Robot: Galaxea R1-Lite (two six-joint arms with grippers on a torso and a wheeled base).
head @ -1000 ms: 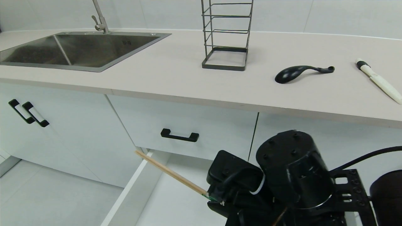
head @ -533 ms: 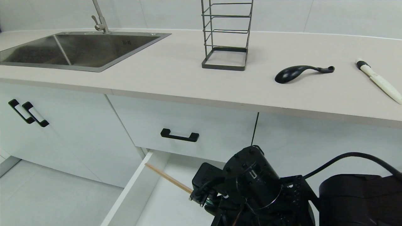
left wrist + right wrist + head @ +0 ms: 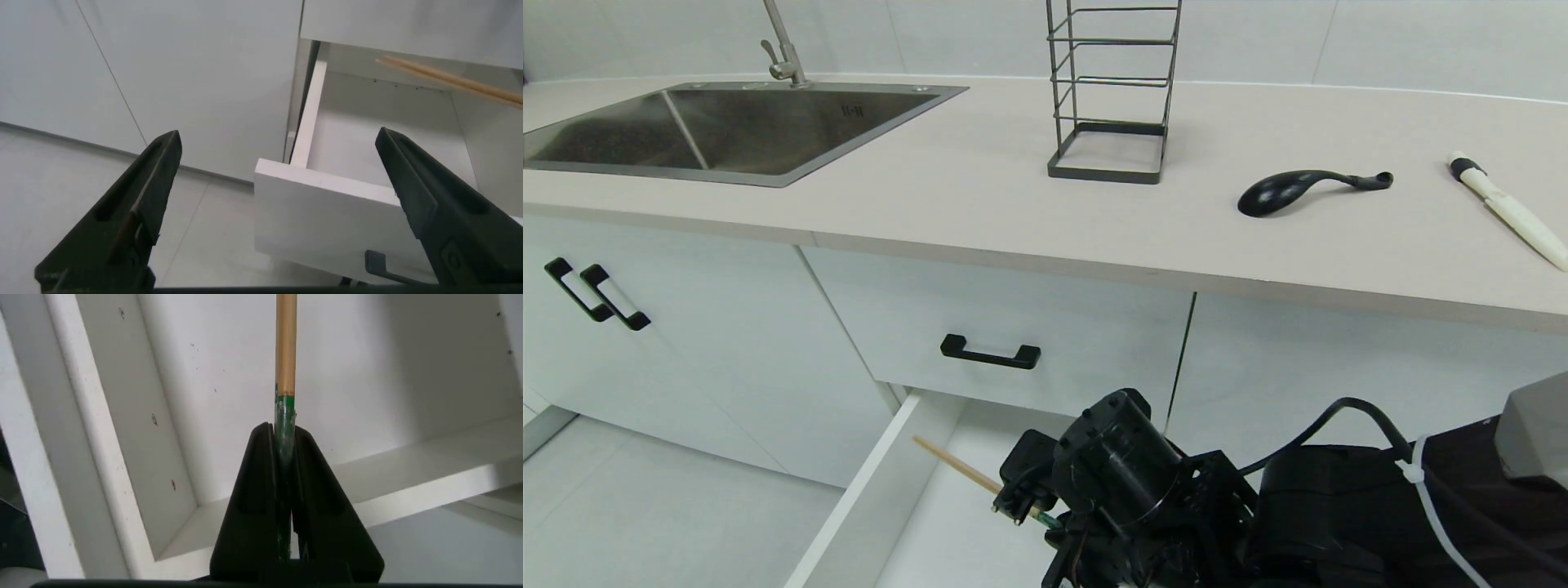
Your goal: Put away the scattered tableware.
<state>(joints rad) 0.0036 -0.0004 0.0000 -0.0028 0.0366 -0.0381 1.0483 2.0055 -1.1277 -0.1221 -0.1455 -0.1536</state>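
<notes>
My right gripper (image 3: 1036,513) is shut on the green-tipped end of a pair of wooden chopsticks (image 3: 956,467), low over the open white drawer (image 3: 866,498) under the counter. In the right wrist view the chopsticks stick out past the closed fingers (image 3: 261,482), above the drawer floor (image 3: 359,384). My left gripper (image 3: 278,139) hangs open and holds nothing, outside the drawer's front corner (image 3: 319,212), with the chopsticks (image 3: 449,75) beyond it. A black spoon (image 3: 1282,192) and a white knife (image 3: 1507,211) lie on the right part of the countertop.
A black wire rack (image 3: 1111,90) stands at the back middle of the counter, and a steel sink (image 3: 727,122) is set in at the left. A closed drawer with a black handle (image 3: 990,353) sits just above the open one. Cabinet doors are on the left.
My right arm has dropped lower and moved left with the chopsticks, bringing them down into the open drawer. The spoon and knife have stayed put.
</notes>
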